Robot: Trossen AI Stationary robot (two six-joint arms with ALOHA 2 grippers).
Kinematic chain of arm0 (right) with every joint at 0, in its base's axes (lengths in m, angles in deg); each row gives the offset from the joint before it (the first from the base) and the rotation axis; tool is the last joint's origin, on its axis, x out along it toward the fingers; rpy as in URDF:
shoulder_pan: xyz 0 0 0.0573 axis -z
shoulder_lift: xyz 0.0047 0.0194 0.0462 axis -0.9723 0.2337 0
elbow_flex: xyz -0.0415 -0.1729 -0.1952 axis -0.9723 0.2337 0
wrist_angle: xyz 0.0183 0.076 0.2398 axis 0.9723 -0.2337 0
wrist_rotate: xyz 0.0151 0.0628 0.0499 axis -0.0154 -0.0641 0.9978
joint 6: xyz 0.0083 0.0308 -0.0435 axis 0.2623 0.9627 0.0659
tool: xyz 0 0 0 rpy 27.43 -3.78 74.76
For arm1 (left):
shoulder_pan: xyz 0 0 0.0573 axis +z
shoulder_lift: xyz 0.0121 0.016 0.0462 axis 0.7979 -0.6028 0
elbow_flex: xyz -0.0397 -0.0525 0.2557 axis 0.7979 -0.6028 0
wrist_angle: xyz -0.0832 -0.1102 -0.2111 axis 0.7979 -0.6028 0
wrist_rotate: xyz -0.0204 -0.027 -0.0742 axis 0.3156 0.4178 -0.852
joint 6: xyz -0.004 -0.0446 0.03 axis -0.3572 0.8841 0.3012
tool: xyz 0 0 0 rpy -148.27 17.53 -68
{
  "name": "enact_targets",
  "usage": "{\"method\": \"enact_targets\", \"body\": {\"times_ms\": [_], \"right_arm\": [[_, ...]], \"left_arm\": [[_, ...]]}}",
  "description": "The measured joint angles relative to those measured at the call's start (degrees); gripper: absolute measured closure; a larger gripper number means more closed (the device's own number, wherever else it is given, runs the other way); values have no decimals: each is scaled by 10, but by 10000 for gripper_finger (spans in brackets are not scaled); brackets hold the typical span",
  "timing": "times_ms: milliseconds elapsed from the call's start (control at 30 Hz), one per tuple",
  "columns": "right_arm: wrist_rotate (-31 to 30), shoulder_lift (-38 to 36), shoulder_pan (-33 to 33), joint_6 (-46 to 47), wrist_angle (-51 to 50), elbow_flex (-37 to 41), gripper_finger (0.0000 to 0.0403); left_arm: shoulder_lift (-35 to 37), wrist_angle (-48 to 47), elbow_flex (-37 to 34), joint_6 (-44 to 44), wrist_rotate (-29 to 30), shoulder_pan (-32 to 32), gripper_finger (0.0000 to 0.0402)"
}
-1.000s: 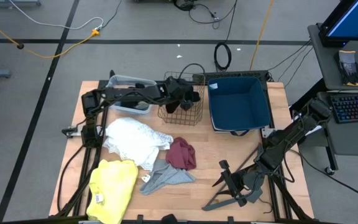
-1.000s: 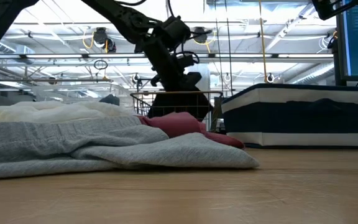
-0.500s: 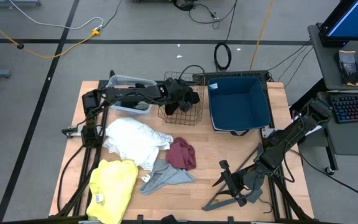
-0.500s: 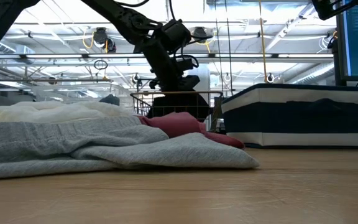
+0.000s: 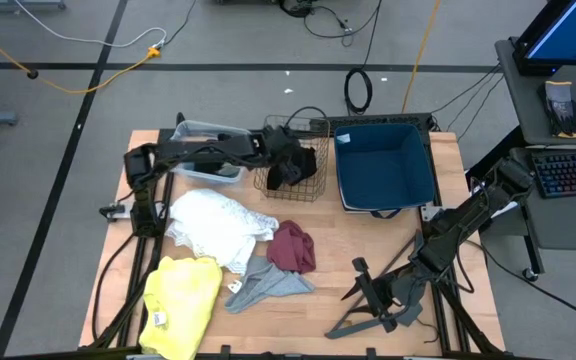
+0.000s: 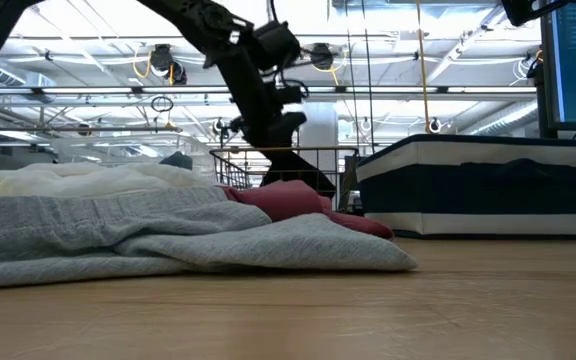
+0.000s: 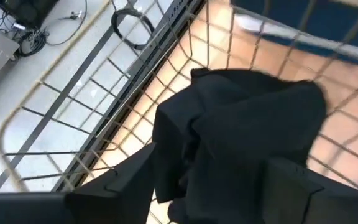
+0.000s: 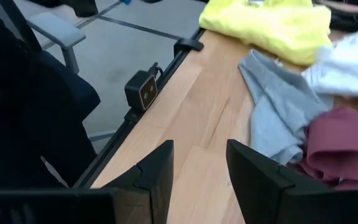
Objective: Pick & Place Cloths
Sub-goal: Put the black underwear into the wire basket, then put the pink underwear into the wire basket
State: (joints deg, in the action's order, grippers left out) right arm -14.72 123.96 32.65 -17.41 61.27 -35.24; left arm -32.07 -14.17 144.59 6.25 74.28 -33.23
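The left gripper [image 5: 290, 160] hangs over the wire basket [image 5: 313, 186], fingers spread, and we see one black cloth [image 5: 298, 170] just beneath it in the basket. In the high view we count four more cloths near-left on the table [image 5: 368, 240]: white [image 5: 213, 225], yellow [image 5: 183, 300], maroon [image 5: 293, 247], grey [image 5: 263, 283]. The right gripper [image 5: 368, 290] waits near-right, fingers parted, empty. In the left wrist view the black cloth [image 7: 247, 124] lies loose between the fingers [image 7: 123, 190].
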Motion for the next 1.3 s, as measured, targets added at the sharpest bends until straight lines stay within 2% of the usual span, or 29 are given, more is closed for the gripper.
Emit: {"method": "enact_targets", "body": {"times_ms": [200,467,767,967,1300], "right_arm": [[0,0,0,-39,55,0,264],[0,0,0,-49,125,0,264],[1,0,17,-81,153,0,264],[1,0,40,-81,156,0,264],[1,0,70,-81,155,0,263]], "left_arm": [[67,-6,1,-24,1,-22,136],[166,-32,1,-25,1,-62,143],[244,-119,1,-21,2,-98,142],[256,-169,-1,-6,2,-105,141],[257,-163,-2,-6,1,-110,141]]}}
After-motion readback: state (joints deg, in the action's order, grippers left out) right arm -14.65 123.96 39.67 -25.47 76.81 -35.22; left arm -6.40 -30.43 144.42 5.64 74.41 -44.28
